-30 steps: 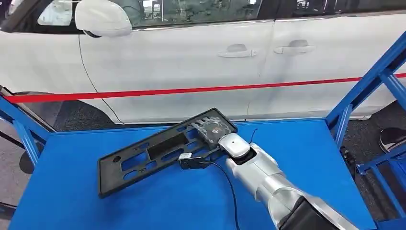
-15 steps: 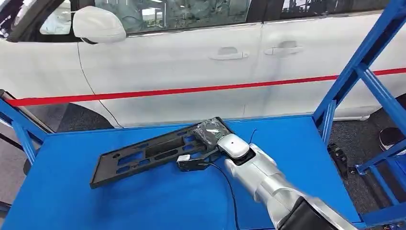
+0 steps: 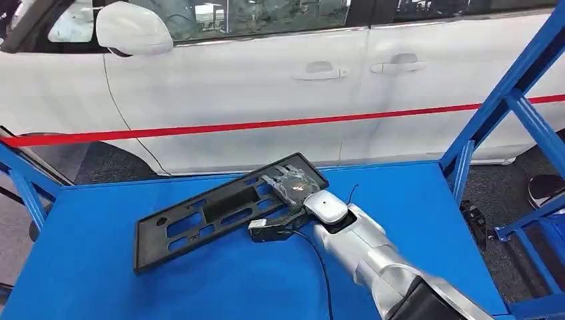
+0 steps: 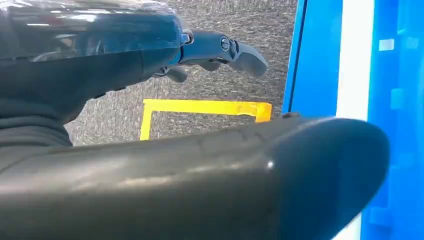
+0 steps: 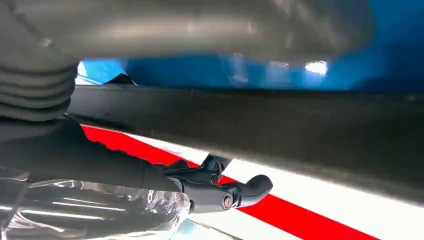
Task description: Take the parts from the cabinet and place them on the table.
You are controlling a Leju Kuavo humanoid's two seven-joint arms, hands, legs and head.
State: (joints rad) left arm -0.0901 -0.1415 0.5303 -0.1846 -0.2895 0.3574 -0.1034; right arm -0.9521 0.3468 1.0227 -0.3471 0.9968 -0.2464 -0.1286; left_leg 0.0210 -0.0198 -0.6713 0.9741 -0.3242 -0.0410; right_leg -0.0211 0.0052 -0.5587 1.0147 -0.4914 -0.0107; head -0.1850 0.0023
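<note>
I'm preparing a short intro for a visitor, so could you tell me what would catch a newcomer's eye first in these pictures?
First, the long black slotted part lying slantwise across the blue table, with the right hand gripping its far end. Behind the table stands a white car, side-on, with a red stripe running across in front of its doors.

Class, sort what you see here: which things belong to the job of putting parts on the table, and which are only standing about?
Job:
black part
blue table
right hand, holding the part's end

Standing about:
white car
red line
blue frame
yellow floor tape
</note>
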